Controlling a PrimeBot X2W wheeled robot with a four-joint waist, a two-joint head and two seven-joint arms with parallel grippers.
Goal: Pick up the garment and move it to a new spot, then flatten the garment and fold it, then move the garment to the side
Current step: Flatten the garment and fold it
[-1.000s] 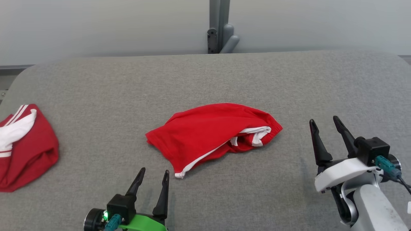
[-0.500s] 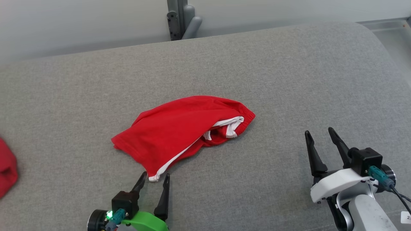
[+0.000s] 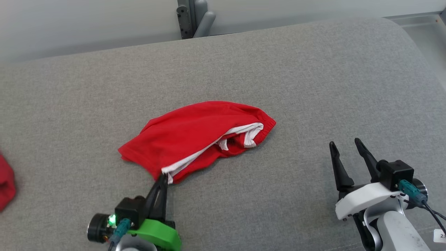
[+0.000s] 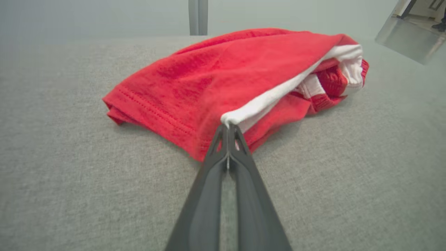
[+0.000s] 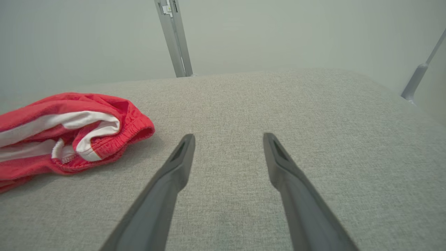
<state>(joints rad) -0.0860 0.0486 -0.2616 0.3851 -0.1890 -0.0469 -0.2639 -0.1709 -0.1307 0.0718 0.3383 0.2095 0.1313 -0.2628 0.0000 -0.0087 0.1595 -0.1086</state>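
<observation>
Two grippers sit nearest, low over the grey table [image 3: 313,87]. The left gripper [image 3: 162,178] has its fingers pressed tight together on the garment's [image 3: 195,136] near corner, pinching the white-edged hem between the tips. The right gripper [image 3: 344,143] stands with its fingers wide apart and holds nothing, over bare table well to the right of the garment. A second red cloth [image 3: 5,181] shows at the table's left edge, well apart from both. Farther in, the garment lies rumpled near the table's middle, red with white trim, its gathered waistband end turned right and away. Past the table's far edge a grey post [image 3: 190,17] rises against a pale wall.
</observation>
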